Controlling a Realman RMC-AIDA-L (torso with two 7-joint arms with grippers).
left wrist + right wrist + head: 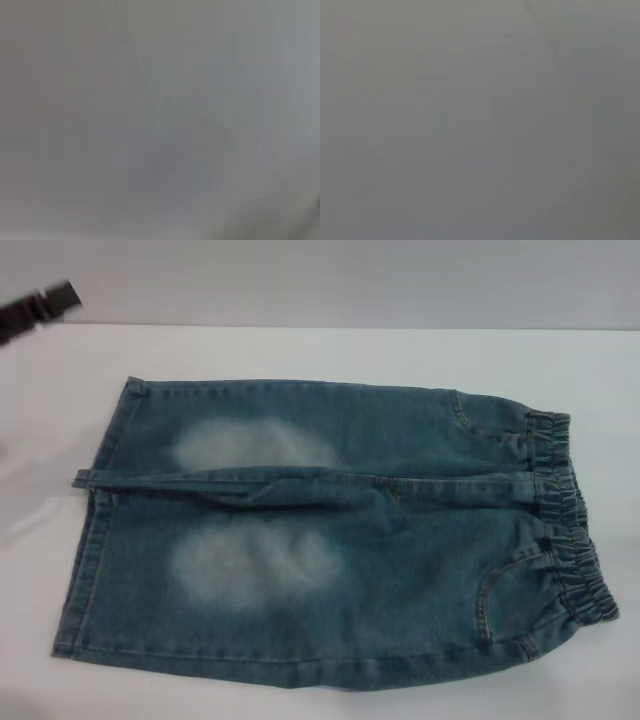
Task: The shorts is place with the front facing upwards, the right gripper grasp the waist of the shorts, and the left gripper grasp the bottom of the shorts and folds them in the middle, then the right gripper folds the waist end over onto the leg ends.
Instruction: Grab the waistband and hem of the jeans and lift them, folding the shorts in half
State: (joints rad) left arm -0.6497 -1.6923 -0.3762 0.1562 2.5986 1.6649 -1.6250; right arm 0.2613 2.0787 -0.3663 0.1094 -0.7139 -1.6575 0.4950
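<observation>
Shorts (330,540) lie flat for folding; left gripper (40,308) is in motion beyond the leg ends (90,530), jaw state indeterminable.

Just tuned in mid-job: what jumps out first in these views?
The shorts fill the head view, spread flat on the white table, with the elastic waist toward the robot's right and the leg ends toward its left. Two pale faded patches stand out on the legs. The left gripper is just a dark shape at the far left corner, clear of the cloth; both wrist views show only blank grey.
</observation>
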